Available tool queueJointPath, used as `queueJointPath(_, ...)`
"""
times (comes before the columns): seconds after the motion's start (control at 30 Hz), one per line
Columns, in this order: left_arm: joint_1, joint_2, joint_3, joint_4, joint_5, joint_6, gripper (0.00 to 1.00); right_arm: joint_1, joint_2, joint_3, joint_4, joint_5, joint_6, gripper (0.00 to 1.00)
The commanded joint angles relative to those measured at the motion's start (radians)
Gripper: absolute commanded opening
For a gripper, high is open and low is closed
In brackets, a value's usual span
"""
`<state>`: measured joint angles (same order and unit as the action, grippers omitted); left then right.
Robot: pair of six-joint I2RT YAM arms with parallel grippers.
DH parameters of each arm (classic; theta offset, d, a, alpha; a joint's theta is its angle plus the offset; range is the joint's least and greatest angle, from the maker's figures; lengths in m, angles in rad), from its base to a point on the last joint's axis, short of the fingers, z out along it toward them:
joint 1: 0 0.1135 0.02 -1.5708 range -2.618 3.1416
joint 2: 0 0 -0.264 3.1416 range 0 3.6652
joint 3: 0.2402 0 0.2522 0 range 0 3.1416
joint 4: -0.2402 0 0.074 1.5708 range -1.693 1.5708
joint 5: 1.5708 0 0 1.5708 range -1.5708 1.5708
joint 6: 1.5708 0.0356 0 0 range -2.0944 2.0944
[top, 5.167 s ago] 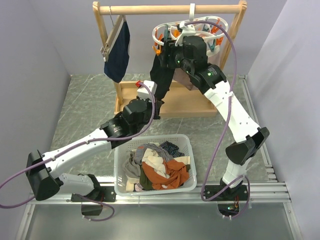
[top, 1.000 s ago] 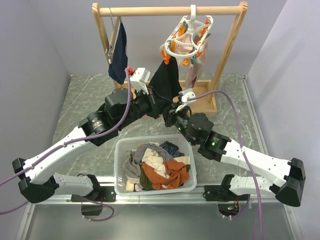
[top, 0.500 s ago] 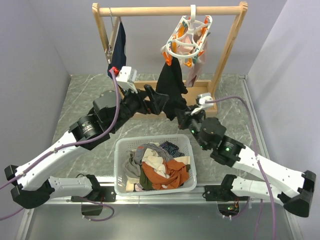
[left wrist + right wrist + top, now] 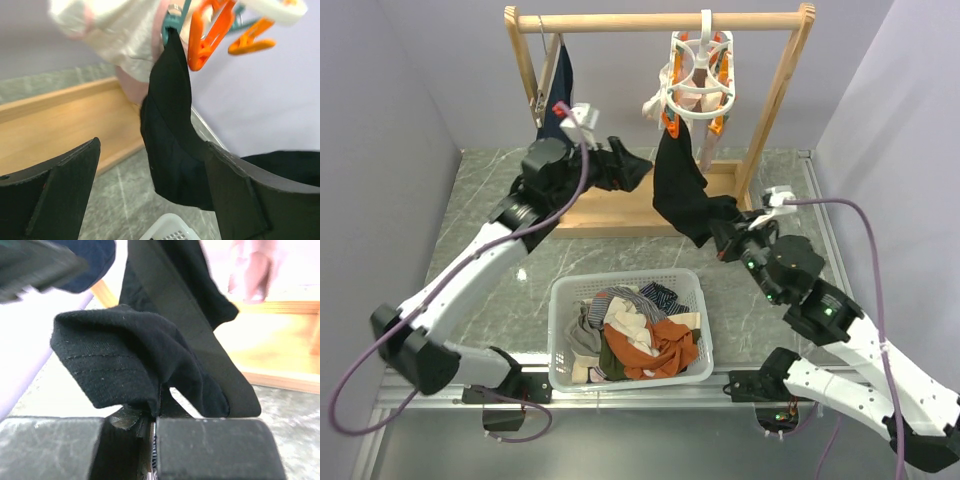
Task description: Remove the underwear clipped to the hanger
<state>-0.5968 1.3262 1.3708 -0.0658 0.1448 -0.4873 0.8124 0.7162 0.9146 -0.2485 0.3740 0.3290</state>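
Observation:
The white ring hanger (image 4: 700, 72) hangs by its hook from the wooden rail. The black underwear (image 4: 680, 185) dangles from a teal peg (image 4: 173, 22) on it and stretches down to the right. My right gripper (image 4: 728, 238) is shut on the garment's lower end; in the right wrist view the black cloth (image 4: 125, 355) is pinched between the shut jaws (image 4: 156, 426). My left gripper (image 4: 636, 166) stands open to the left of the black underwear (image 4: 170, 135), holding nothing. A whitish piece with pink edging (image 4: 125, 35) and a pale pink piece (image 4: 706, 142) hang from other pegs.
A white basket (image 4: 558, 335) full of mixed clothes stands near the arms' bases. A navy garment (image 4: 558, 110) hangs on a wooden clip hanger at the rack's left. The rack's wooden base (image 4: 610, 212) lies behind the basket, with grey walls on both sides.
My left gripper opened, let go of the black underwear and drew up and back towards the rack. The right arm pulled the cloth rightwards, and the hanger swung round.

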Motion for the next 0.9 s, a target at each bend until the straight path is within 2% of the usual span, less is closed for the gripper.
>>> queueJointPath(0.0, 0.002, 0.071, 0.082, 0.110, 0.171, -0.007, 0.89, -0.045, -0.055, 0.104, -0.112, -0.034, 0.030, 0.00)
queueJointPath(0.23, 0.003, 0.185, 0.213, 0.149, 0.138, 0.053, 0.88, -0.067, -0.070, 0.174, -0.204, -0.018, 0.035, 0.00)
queueJointPath(0.47, 0.005, 0.333, 0.387, 0.087, 0.049, 0.110, 0.87, -0.068, -0.095, 0.217, -0.268, 0.025, 0.030, 0.00)
queueJointPath(0.57, 0.005, 0.384, 0.441, 0.070, 0.045, 0.137, 0.82, -0.068, -0.107, 0.237, -0.291, 0.045, 0.025, 0.00)
queueJointPath(0.77, 0.005, 0.435, 0.499, 0.021, 0.033, 0.199, 0.58, -0.071, -0.135, 0.257, -0.322, 0.097, 0.030, 0.00)
queueJointPath(0.8, 0.005, 0.439, 0.504, 0.023, 0.036, 0.205, 0.45, -0.070, -0.138, 0.257, -0.324, 0.101, 0.030, 0.00)
queueJointPath(0.87, 0.005, 0.436, 0.513, 0.018, 0.026, 0.204, 0.28, -0.071, -0.142, 0.257, -0.333, 0.115, 0.035, 0.00)
